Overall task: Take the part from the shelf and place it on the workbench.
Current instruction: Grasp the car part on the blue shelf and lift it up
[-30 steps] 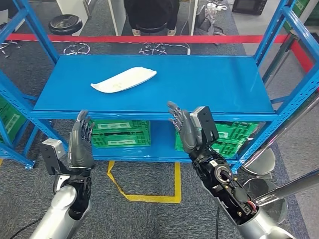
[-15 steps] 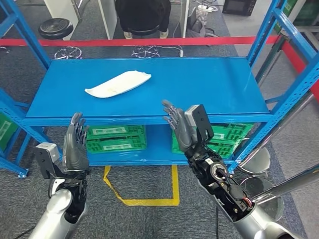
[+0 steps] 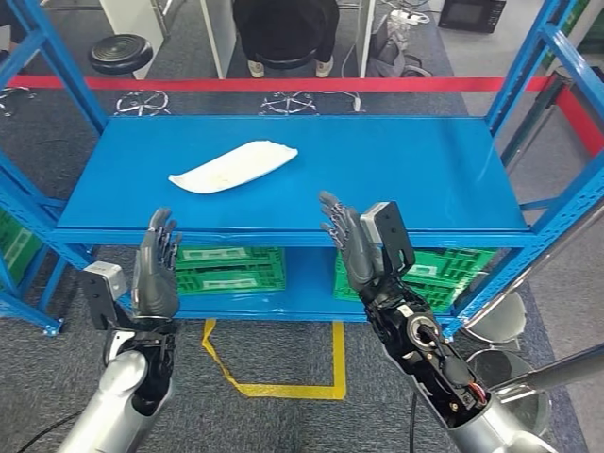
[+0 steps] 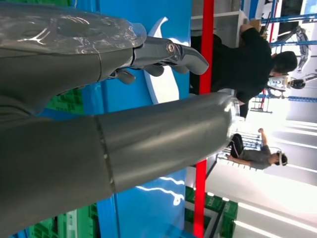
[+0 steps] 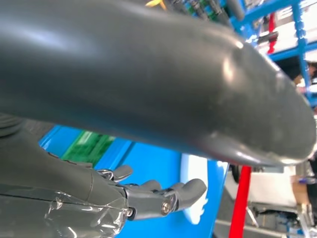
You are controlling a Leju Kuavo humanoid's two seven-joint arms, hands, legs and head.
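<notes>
The part (image 3: 233, 166) is a long, flat white piece lying on the blue shelf (image 3: 399, 170), left of its middle. It also shows as a white shape (image 4: 164, 84) past my left fingers and as a white patch (image 5: 194, 193) past my right fingers. My left hand (image 3: 155, 269) is raised in front of the shelf's front edge, fingers spread, holding nothing. My right hand (image 3: 349, 241) is up at the shelf edge near its middle, also open and empty. Both hands are short of the part.
Green crates (image 3: 227, 269) sit on the lower shelf level. Blue uprights (image 3: 530, 61) frame the shelf on both sides. Yellow tape (image 3: 285, 382) marks the floor in front. A person in dark clothes (image 3: 285, 28) sits behind the red line, with stools nearby.
The whole picture has shifted between frames, so the camera has moved. Both hands stay raised and open in front of the shelf edge; the part lies unmoved.
</notes>
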